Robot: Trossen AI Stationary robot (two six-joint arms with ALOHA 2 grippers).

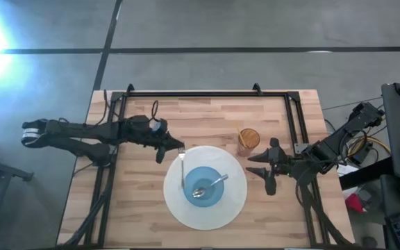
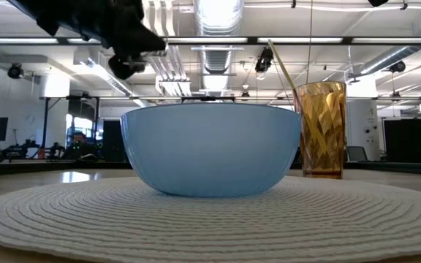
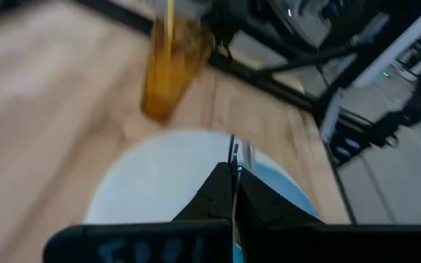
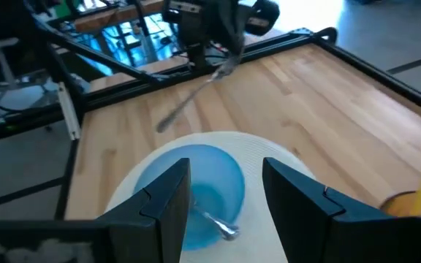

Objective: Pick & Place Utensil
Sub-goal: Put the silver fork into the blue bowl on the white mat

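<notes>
A white round placemat [image 1: 236, 205] lies on the wooden table, and a blue bowl [image 1: 205, 186] sits on its middle. A silver spoon [image 1: 212, 185] lies in the bowl, also seen in the right wrist view [image 4: 218, 223]. My left gripper [image 1: 170, 148] is shut on a thin silver utensil [image 1: 182, 170] above the placemat's left edge. It shows high at the left in the low view [image 2: 134, 55]. My right gripper [image 1: 266, 171] is open and empty just right of the placemat, with its fingers [image 4: 168, 196] facing the bowl. My left gripper pinches the silver utensil by one end [image 4: 225, 67] between its two shut fingers [image 3: 218, 193]. The fingers come from the table's left, slanting down. The utensil runs on ahead of the fingers [image 3: 234, 155], slanting down toward the placemat with its free end [image 4: 163, 124] off the table.
An amber ribbed glass [image 1: 248, 137] with a straw stands just past the placemat's far right rim, close to my right gripper; it shows in the low view [image 2: 321, 130]. A black frame [image 1: 207, 94] borders the table's far and side edges. Bare wood lies at the far left.
</notes>
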